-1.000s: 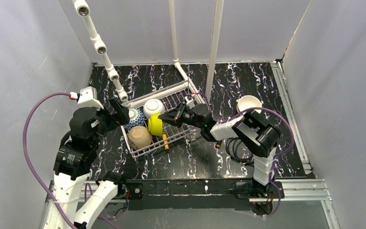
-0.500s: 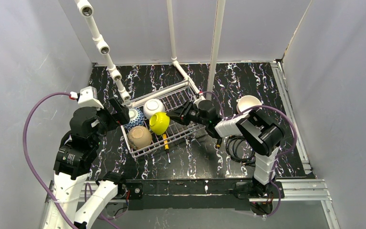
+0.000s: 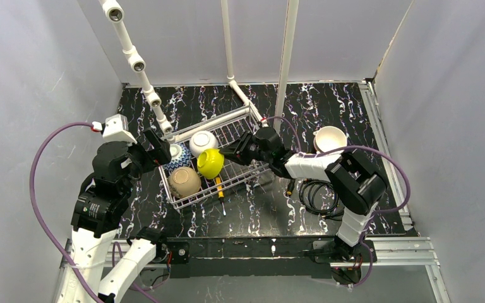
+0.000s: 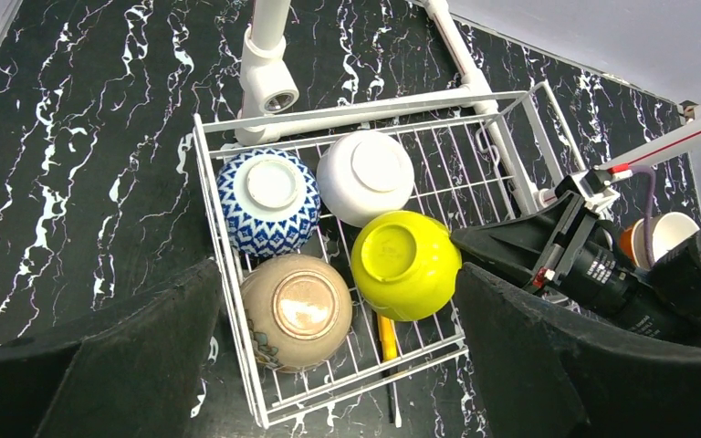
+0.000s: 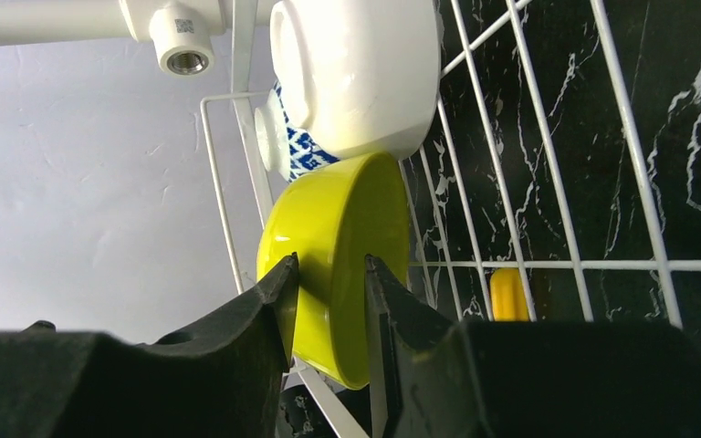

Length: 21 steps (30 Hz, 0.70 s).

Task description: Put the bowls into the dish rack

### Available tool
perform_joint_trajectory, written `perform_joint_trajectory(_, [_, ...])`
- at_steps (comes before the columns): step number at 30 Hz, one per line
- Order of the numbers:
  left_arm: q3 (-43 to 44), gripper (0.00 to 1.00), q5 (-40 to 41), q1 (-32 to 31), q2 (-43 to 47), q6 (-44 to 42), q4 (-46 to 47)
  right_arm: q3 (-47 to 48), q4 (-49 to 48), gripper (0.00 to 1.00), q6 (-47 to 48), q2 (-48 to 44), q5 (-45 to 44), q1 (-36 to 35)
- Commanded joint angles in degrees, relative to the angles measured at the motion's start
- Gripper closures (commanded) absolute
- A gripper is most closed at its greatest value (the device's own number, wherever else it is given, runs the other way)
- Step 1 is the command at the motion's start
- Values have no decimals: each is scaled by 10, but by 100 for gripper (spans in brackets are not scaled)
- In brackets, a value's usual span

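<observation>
The white wire dish rack (image 3: 211, 123) holds a blue-white patterned bowl (image 4: 267, 201), a white bowl (image 4: 366, 177) and a tan bowl (image 4: 297, 310), all bottom up. A yellow-green bowl (image 4: 406, 265) leans in the rack's right half. My right gripper (image 5: 330, 301) is part open around its rim and reaches in over the rack's right side (image 3: 235, 153). My left gripper (image 4: 338, 365) is open and empty, hovering above the rack's far left corner. A cream-inside bowl (image 3: 330, 137) stands on the table to the right, with an orange edge (image 4: 632, 245) beside it.
White PVC pipes (image 3: 136, 63) slant over the rack's far left corner, and two poles (image 3: 285, 57) stand behind it. A yellow-handled tool (image 4: 386, 339) lies under the rack's front. A black cable coil (image 3: 319, 192) lies at front right. Grey walls enclose the black marbled table.
The yellow-green bowl has tipped from standing on edge to more bottom-up and shifted slightly right. My right arm's elbow has swung right. My left arm has not moved.
</observation>
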<state>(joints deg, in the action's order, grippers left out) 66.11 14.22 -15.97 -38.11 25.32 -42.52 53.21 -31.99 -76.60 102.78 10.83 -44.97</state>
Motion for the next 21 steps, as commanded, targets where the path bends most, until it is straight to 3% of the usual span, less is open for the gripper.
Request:
perform_joint_trajectory(1, [-3, 2, 13, 1, -1, -5, -2, 41, 135, 63, 132, -47, -105, -29])
perform_joint_trajectory(9, [-8, 2, 13, 1, 2, -4, -2, 46, 196, 69, 152, -73, -176, -35])
perform_joint_trajectory(21, [-13, 2, 13, 1, -1, -4, -4, 10, 64, 70, 147, -31, -120, -35])
